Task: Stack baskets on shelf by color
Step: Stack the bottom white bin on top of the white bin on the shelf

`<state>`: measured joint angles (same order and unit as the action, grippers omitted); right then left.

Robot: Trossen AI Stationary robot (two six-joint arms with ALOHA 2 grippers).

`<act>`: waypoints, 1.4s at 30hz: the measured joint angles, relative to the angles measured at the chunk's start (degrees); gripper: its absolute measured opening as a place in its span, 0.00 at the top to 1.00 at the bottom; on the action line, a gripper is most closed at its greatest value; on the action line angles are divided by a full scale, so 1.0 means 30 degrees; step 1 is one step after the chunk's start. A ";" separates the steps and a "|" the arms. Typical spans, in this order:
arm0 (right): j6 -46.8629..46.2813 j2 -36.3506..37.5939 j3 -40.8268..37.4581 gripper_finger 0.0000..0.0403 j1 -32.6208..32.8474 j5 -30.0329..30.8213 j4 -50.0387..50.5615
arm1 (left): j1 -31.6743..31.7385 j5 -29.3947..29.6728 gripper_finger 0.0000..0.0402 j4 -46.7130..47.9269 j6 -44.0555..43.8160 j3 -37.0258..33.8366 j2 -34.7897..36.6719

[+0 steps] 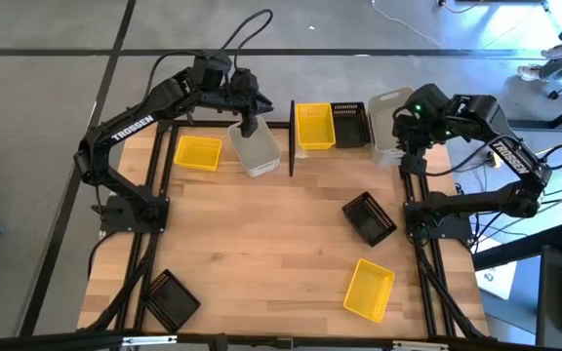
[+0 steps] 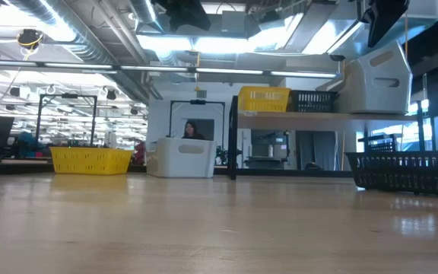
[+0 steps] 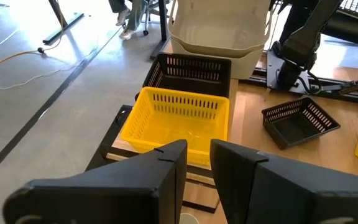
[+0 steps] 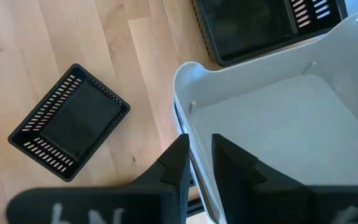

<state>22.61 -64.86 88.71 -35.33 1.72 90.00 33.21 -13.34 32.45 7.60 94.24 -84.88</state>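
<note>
the left hand [image 1: 250, 124] hangs over the far edge of the bench [image 1: 281, 253], its two fingers [image 3: 166, 168] set close together with a narrow gap; they hold nothing and are well above the whitish basket [image 1: 255, 148]. beside that hand, toward the left arm's base, a yellow basket [image 1: 198, 152] sits on the bench. the right hand [image 1: 403, 127] is at the far right corner, its fingers [image 4: 178, 163] close together and clamped over the near wall of a second whitish basket [image 1: 388, 119]. this basket is on the shelf [image 2: 295, 116], where the low view shows it nested on another whitish one [image 2: 379, 93]. next to it on the shelf stand a black basket [image 1: 349, 123] and then a yellow one [image 1: 313, 126]. nearer the front of the bench from the right hand lie a black basket [image 1: 370, 217] and a yellow basket [image 1: 370, 289]; another black basket [image 1: 169, 297] lies at the front left corner.
</note>
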 joint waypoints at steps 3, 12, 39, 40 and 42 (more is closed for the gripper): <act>-0.0019 -0.0007 0.0000 0.83 0.0000 -0.0078 0.0000 | 0.0000 0.0000 0.84 0.0000 0.0000 0.0000 0.0000; -0.0160 -0.0007 0.0000 0.83 0.0000 -0.0097 0.0005 | 0.0000 0.0000 0.84 0.0000 0.0007 0.0000 0.0000; 0.0051 -0.0044 0.0000 0.83 0.0000 -0.0433 0.0007 | 0.0000 0.0080 0.84 0.0000 0.0000 0.0000 0.0000; 0.0051 -0.0044 0.0000 0.83 -0.0004 -0.0448 0.0007 | 0.0000 0.0080 0.84 0.0000 -0.0003 0.0000 0.0000; 0.0051 -0.0044 0.0000 0.83 -0.0007 -0.0445 0.0007 | 0.0000 0.0080 0.84 0.0000 0.0000 0.0000 0.0000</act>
<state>22.76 -64.99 88.71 -35.35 0.38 90.02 33.21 -13.10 32.45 7.60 94.24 -84.88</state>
